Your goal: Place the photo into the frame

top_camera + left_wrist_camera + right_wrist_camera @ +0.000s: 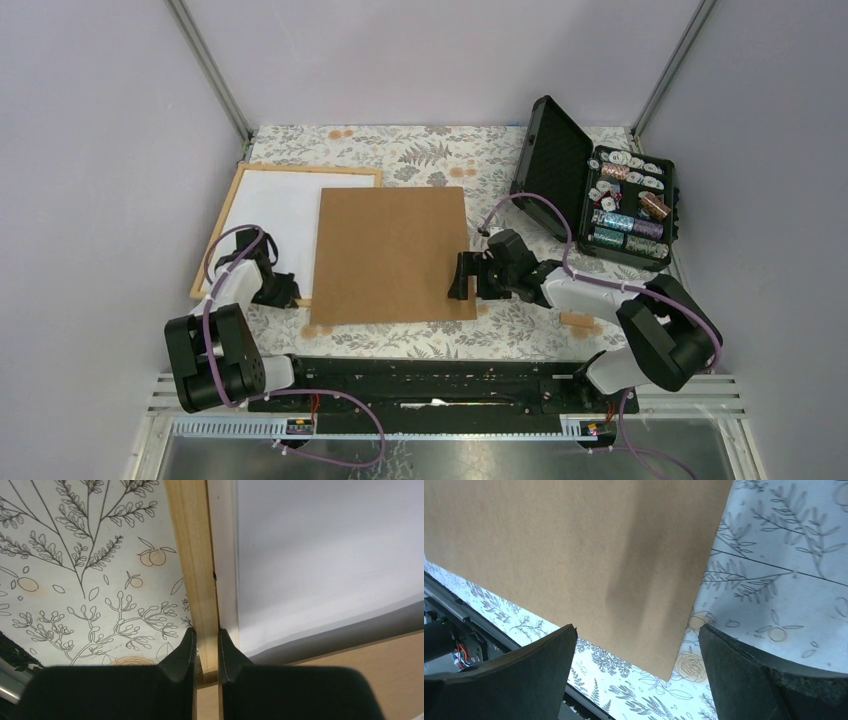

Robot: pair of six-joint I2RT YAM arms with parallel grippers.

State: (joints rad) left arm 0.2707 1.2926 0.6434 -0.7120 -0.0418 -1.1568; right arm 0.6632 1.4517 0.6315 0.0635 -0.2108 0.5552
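The light-wood frame (310, 170) lies flat at the back left of the table, with a plain white sheet (275, 205) inside it. My left gripper (283, 293) is at the frame's near edge. In the left wrist view its jaws (206, 645) are shut on the wooden moulding (192, 555), one finger on each side. My right gripper (458, 276) stands open at the right edge of the brown backing board (392, 252). In the right wrist view the board's corner (574, 545) lies between its spread fingers (636, 645), not touching them. The photo is out of view.
The brown board overlaps the frame's right part. An open black hard case (600, 185) with small rolls and discs stands at the back right. A floral cloth (430, 155) covers the table. Grey walls close the left, back and right sides.
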